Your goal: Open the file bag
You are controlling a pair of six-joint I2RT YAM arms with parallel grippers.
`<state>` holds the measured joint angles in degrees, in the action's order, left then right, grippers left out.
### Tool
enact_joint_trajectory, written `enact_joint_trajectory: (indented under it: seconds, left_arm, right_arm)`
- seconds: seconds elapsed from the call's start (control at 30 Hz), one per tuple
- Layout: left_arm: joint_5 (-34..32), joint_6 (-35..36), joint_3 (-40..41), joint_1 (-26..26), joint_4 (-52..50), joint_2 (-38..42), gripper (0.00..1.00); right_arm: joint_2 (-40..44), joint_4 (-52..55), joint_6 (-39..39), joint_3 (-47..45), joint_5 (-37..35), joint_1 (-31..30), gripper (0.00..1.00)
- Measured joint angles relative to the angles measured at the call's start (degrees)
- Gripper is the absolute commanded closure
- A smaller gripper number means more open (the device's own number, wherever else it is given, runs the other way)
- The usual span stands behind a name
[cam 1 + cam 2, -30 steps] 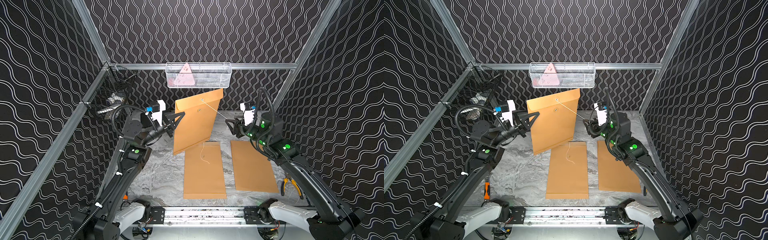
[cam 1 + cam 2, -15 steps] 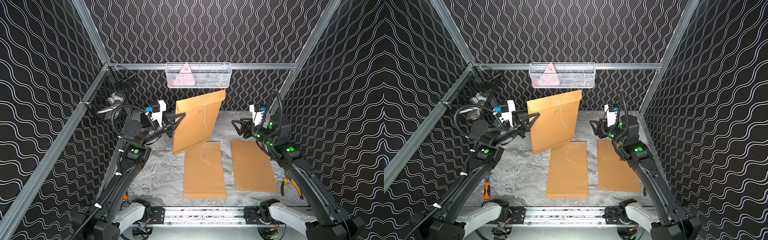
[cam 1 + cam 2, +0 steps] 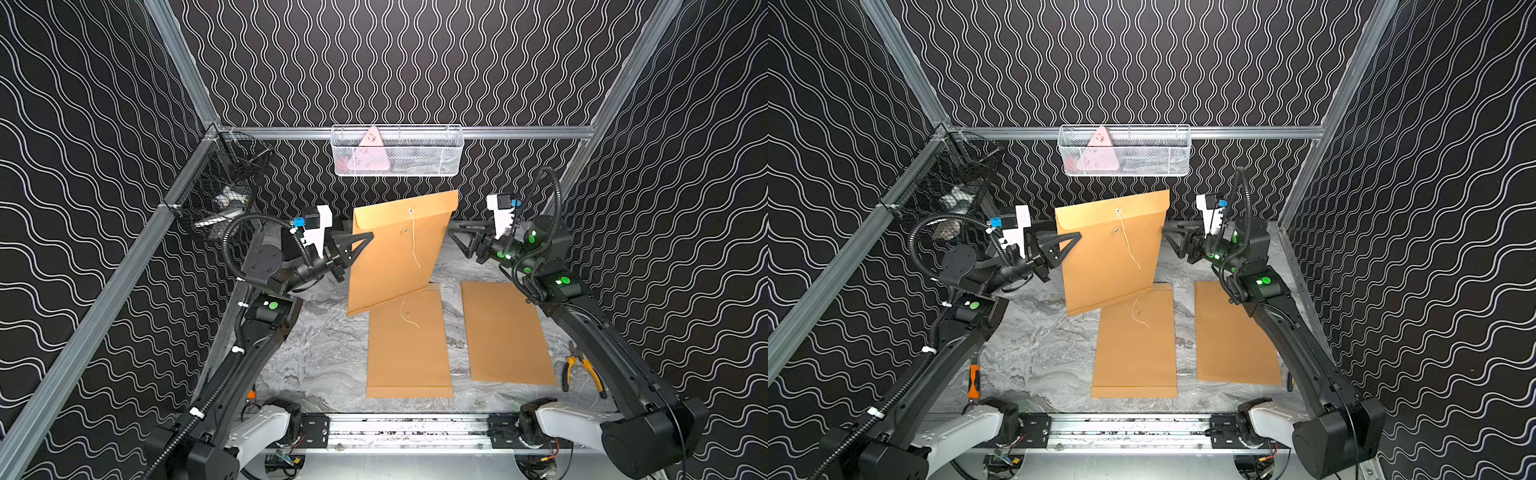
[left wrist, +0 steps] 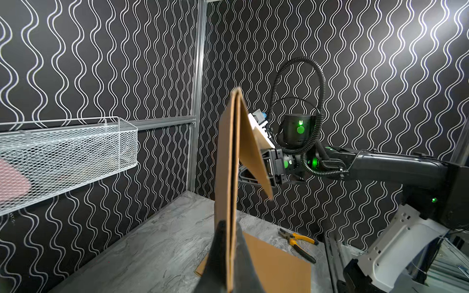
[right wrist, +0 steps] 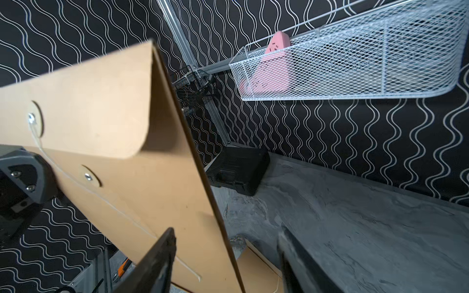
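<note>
Left wrist view shows the left gripper [image 4: 229, 228] closed tight on one side edge of the file bag [image 4: 225, 165], a finger pressed on each face. The bag is held on edge and upright, and its flap [image 4: 253, 152] stands away from the body. In both top views the bag [image 3: 395, 253] hangs tilted above the grey table [image 3: 324, 353], between the two arms and below the white mesh basket [image 3: 397, 151] on the back rail. Its string [image 3: 414, 249] dangles loose from the flap's button and is not wound round the lower one. The right gripper [image 3: 451, 232] sits at the bag's opposite side edge. In the right wrist view its jaws [image 5: 227, 229] stand moderately apart with that edge running between them, one finger in front of the face. Whether either finger touches the paper cannot be told. Two more brown envelopes lie flat on the table, a middle envelope [image 3: 409, 353] under the held bag's lower edge and a right envelope [image 3: 505, 332] beside it. Yellow-handled pliers [image 3: 582, 370] lie near the right arm.
</note>
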<state>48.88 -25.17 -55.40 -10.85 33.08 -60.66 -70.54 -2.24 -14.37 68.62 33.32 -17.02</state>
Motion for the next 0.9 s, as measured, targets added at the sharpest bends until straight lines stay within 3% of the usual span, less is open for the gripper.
enact_joint_trajectory:
  seconds: [0.4,0.9]
  left_arm:
    - [2.43,-6.23,3.02,0.00,7.28,-0.02,1.00]
    - [5.20,-7.72,3.67,0.00,8.90,-2.10,1.00]
  right_arm:
    - [-2.67,-7.21,-1.70,1.07,2.67,0.00,0.36]
    - [-4.26,-9.64,-1.38,6.03,9.35,0.04,0.35]
